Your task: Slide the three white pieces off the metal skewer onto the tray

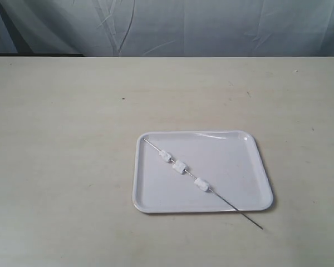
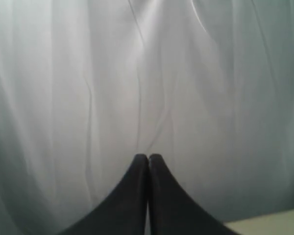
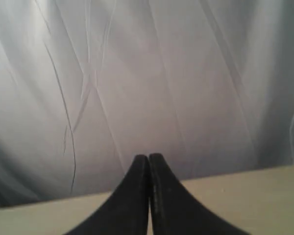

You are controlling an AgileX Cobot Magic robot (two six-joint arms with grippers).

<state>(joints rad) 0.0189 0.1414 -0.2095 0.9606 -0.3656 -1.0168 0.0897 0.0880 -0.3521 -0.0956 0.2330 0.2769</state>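
The white tray (image 1: pixel 250 167) lies on the table, right of centre in the exterior view. The thin metal skewer (image 1: pixel 234 207) rests diagonally across it, its near tip sticking out past the tray's front right rim. Three white pieces are threaded on it: one (image 1: pixel 165 156) near the far end, one (image 1: pixel 180 167) in the middle, one (image 1: pixel 201 184) nearer the front. Neither arm appears in the exterior view. My left gripper (image 2: pixel 148 156) is shut with nothing in it, facing a pale curtain. My right gripper (image 3: pixel 148 156) is shut and empty too, pointing at the curtain and the table's far edge.
The beige table (image 1: pixel 61 167) spreads wide around the tray. A wrinkled pale curtain (image 1: pixel 172 25) hangs behind its far edge. A corner of the table (image 2: pixel 274 223) shows in the left wrist view, and a strip of it (image 3: pixel 245 191) in the right wrist view.
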